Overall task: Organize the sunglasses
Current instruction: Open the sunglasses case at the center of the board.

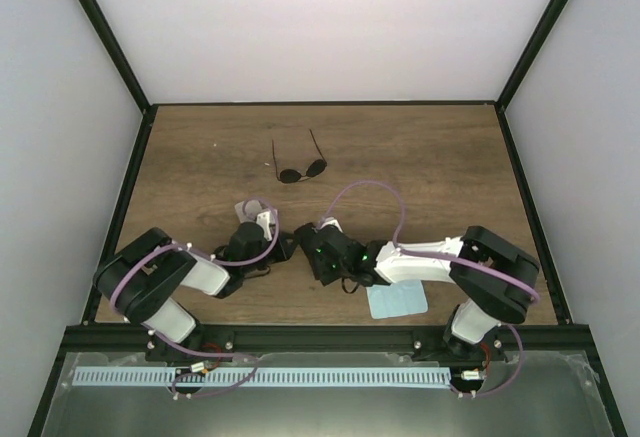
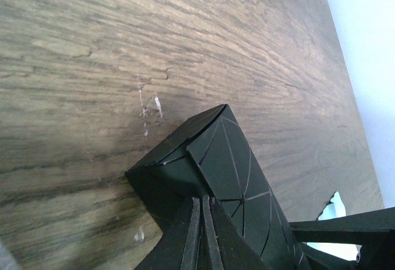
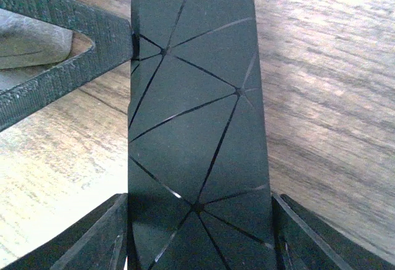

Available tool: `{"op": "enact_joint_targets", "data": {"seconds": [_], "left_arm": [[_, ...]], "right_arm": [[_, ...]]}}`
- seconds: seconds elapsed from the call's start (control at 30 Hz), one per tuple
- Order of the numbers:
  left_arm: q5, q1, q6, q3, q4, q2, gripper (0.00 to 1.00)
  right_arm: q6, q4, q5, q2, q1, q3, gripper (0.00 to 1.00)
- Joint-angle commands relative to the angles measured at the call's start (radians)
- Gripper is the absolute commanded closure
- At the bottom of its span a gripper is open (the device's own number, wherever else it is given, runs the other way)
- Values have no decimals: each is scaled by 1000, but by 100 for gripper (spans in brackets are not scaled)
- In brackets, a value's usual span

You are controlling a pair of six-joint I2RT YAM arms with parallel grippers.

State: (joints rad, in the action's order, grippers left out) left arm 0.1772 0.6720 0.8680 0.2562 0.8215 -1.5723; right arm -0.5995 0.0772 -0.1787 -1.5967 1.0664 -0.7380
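One pair of sunglasses (image 1: 300,169), thin dark frame with round dark lenses and arms unfolded, lies on the wooden table (image 1: 420,157) beyond both arms. Nearer, the two grippers meet over a black case (image 3: 197,115) marked with thin angular lines. My right gripper (image 3: 199,220) has a finger on each long side of the case (image 2: 228,159) and is shut on it. My left gripper (image 2: 202,205) has its jaws pressed together at the case's end. Whether anything is pinched between them does not show. In the top view both grippers (image 1: 295,247) hide most of the case.
A light blue cloth (image 1: 396,300) lies on the table under the right arm, near the front edge; a corner of the cloth (image 2: 333,211) shows in the left wrist view. Black frame rails and pale walls border the table.
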Motion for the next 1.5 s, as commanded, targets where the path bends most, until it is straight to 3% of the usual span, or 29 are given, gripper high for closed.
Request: {"op": "enact_joint_targets", "data": {"seconds": [0.0,1.2,1.47], "left_arm": [[14,0,8,-31,0,22,96],[23,-1,8,-34,57,-51,96],[23,0,3,-24,42,-44,96]], "right_arm": [[-9,-30,53,32,13,2,38],[-54,-99,123,71,4,55,37],[-100,63,-53,32,54,-35,32]]}}
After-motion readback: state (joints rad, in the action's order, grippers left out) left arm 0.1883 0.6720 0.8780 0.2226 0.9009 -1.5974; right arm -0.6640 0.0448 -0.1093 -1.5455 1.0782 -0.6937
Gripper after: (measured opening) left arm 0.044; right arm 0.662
